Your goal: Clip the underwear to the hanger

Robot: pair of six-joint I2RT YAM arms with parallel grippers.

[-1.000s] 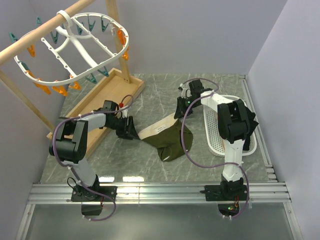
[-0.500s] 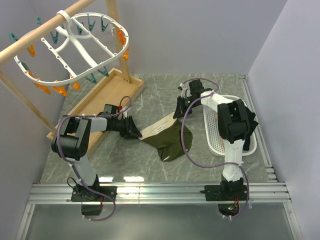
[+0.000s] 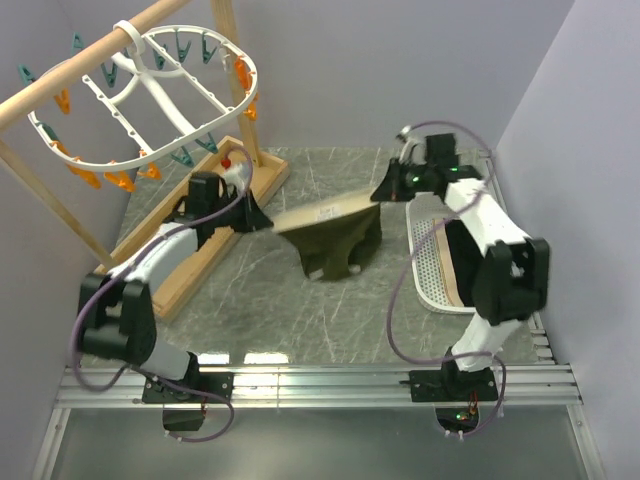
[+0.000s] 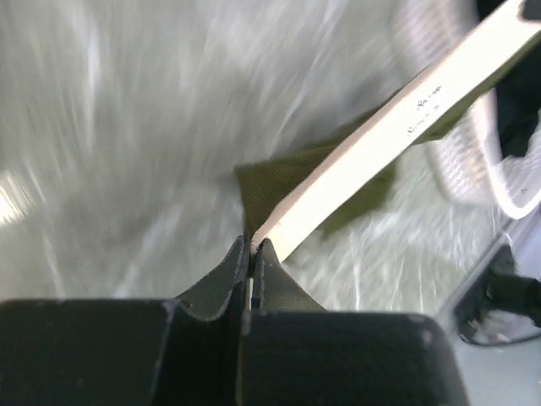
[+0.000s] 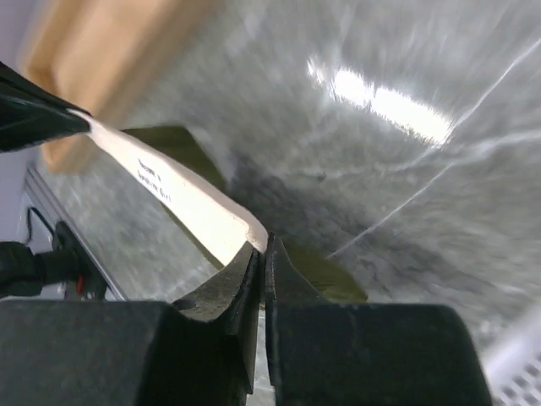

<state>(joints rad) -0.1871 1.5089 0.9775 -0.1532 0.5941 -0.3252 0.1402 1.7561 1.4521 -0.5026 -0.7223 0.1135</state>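
Observation:
The olive-green underwear point(image 3: 334, 243) hangs stretched above the table, its pale beige waistband point(image 3: 322, 212) pulled taut between both arms. My left gripper point(image 3: 262, 221) is shut on the band's left end point(image 4: 279, 230). At the other end, my right gripper point(image 3: 380, 193) is shut on the band point(image 5: 226, 227), with green fabric point(image 5: 334, 279) drooping below. The white oval hanger point(image 3: 150, 95) with teal and orange clothespins hangs from the wooden pole at the upper left, well above and left of the garment.
A wooden stand with a tray base point(image 3: 205, 215) lies under the hanger, right by my left arm. A white perforated basket point(image 3: 428, 260) holding dark and tan cloth sits at the right, beneath my right arm.
Both grippers closed on the waistband ends and lifted the underwear off the table, pulling it taut. The garment moved up and back; the left arm swung toward the stand, the right toward the back right.

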